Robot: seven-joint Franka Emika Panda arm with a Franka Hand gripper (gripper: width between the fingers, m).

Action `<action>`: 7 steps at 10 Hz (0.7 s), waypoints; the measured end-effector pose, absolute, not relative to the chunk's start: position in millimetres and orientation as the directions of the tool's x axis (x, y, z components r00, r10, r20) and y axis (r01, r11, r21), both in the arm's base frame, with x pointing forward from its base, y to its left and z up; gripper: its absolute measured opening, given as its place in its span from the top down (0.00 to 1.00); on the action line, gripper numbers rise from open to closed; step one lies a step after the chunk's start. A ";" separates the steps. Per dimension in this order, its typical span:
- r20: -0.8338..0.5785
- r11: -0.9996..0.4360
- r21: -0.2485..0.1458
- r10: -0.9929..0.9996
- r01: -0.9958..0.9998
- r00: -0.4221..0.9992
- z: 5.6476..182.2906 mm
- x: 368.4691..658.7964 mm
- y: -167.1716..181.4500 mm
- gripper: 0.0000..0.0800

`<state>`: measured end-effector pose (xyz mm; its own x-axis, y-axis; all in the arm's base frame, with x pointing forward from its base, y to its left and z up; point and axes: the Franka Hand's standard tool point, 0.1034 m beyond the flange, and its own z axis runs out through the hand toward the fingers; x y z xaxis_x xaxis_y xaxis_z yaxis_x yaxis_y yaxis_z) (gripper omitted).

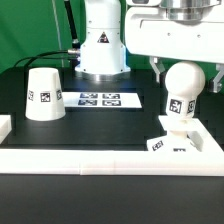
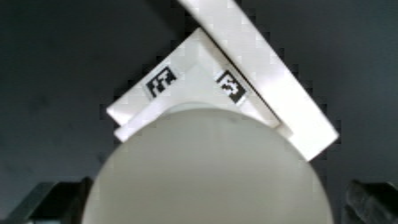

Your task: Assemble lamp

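Observation:
The white round-headed bulb (image 1: 184,84) stands upright at the exterior view's right, its stem over the small square base (image 1: 170,144); I cannot tell whether the stem touches the base. My gripper (image 1: 186,74) straddles the bulb's head with a dark finger on each side and is still open. In the wrist view the bulb's head (image 2: 210,165) fills the near part of the picture, with the tagged base (image 2: 196,85) beyond it and the fingers (image 2: 54,203) at the edges. The cone shade (image 1: 43,94) stands on the table at the exterior view's left.
The marker board (image 1: 98,99) lies at the back middle, in front of the robot's body (image 1: 103,40). A white raised rail (image 1: 100,158) runs along the table's front, and the base rests against it; it also shows in the wrist view (image 2: 267,55).

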<state>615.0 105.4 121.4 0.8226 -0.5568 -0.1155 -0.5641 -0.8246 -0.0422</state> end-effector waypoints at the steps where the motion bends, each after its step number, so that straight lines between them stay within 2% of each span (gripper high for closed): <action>1: -0.110 -0.872 -0.049 -0.479 -0.486 0.871 121.3 614.8 105.2 0.13; 3: -0.096 -0.954 -0.070 -0.284 -0.291 0.954 121.4 614.9 105.0 0.13; 7: -0.066 -0.995 -0.088 0.059 0.053 0.996 121.4 615.2 102.3 0.13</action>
<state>615.2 102.3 121.4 0.9961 0.0587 -0.0661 0.0528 -0.9947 -0.0878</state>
